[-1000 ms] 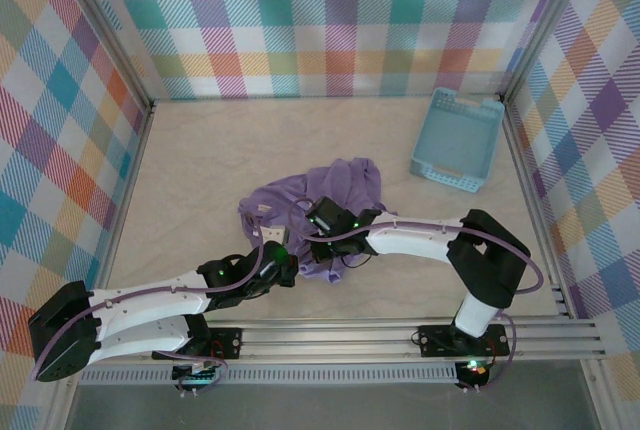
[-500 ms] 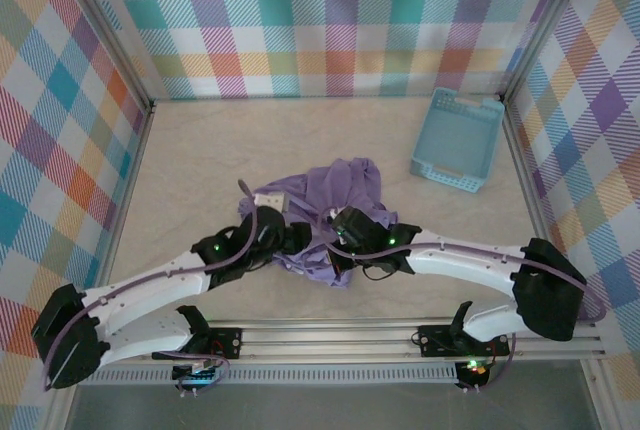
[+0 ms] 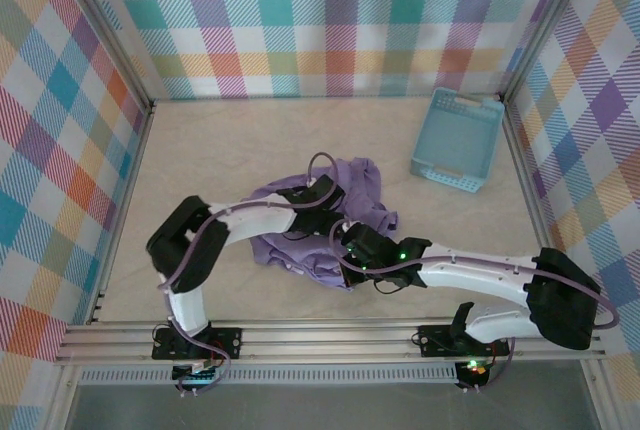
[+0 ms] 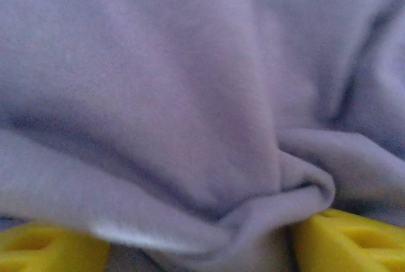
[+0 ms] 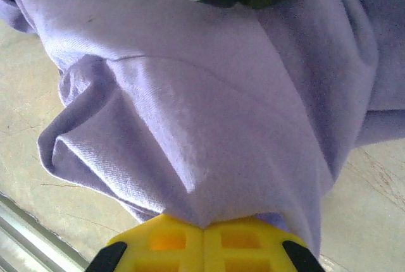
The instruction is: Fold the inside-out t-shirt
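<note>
Pinching the t-shirt [image 5: 190, 120] in clenched right claw [image 5: 204, 237], left claw [image 4: 196, 247] released, fingers [image 4: 351, 240] apart astride a fold.

Seen from above, your left arm [image 3: 255, 218] and right arm [image 3: 470, 275] matched: white shells, black joint housings and a thin purple cable looping along each. Small green lights glowed on the right arm's wrist, toward five o'clock from centre. Up close, the left gripper [image 4: 190, 250] and right gripper [image 5: 204, 241] had yellow fingers [image 5: 171, 240] with recessed pockets, the right's seemingly black-cornered.
</note>
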Robot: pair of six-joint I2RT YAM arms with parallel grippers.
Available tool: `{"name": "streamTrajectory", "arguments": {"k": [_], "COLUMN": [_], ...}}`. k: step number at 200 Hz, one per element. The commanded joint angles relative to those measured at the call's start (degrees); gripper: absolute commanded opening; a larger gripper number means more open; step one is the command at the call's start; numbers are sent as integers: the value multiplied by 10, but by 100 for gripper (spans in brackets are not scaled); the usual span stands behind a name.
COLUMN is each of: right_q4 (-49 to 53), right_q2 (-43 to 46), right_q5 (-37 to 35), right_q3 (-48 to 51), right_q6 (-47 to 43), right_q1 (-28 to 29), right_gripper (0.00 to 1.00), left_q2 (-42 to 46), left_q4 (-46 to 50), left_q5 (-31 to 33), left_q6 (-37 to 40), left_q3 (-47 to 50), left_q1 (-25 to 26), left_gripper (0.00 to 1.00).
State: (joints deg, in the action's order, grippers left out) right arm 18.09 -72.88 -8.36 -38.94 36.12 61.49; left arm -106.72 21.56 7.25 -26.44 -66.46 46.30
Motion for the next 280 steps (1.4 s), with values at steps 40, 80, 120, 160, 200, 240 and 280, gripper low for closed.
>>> {"name": "streamTrajectory", "arguments": {"k": [40, 80, 120, 160, 200, 240, 280], "right_q4": [7, 13, 1, -27, -6, -52, -68], "right_q2": [-21, -37, -20, 35, 59, -20, -102], "right_q5": [-14, -35, -14, 35, 36, 101, 93], "right_q3": [5, -8, 16, 45, 51, 2, -47], "right_q6": [14, 18, 49, 59, 75, 52, 23], "right_q1": [2, -8, -57, -67, -66, -67, -97], "right_gripper": [8, 10, 9, 14, 32, 45, 50], "left_q2": [-65, -21, 18, 41, 49, 51, 52], "left_q4": [103, 104, 100, 83, 69, 69, 62], "left_q5": [104, 153, 176, 170, 163, 160, 153], "left_q6": [-121, -162, -186, -209, -211, -210, -205], "left_q3": [-8, 46, 96, 132, 143, 139, 142], "left_q1": [-101, -142, -148, -147, -141, -134, -132], "left_gripper": [44, 41, 41, 41, 41, 42, 43]}}
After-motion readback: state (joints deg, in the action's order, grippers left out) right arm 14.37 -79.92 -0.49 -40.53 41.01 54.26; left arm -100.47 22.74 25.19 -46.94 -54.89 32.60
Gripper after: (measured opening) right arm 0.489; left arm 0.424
